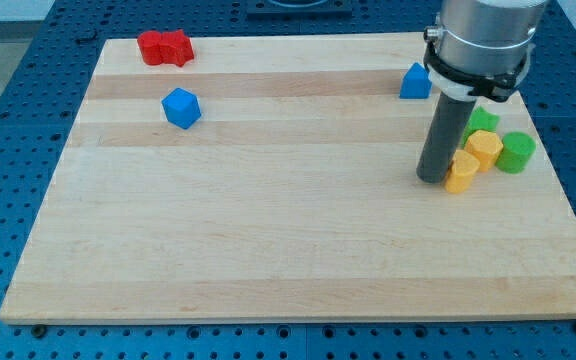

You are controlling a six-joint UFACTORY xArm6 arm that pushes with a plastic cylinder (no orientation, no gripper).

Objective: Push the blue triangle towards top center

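The blue triangle [415, 82] sits near the view's top right of the wooden board [268, 230]. My tip [433, 179] is on the board below the triangle, well apart from it. It stands just left of a yellow block [461, 172], touching or nearly touching it. The rod rises to the arm at the view's top right.
A second yellow block [485, 148], a green cylinder [516, 152] and another green block [482, 121] cluster right of the rod. A blue cube [181, 107] lies at the upper left. Two red blocks [164, 47] lie at the top left.
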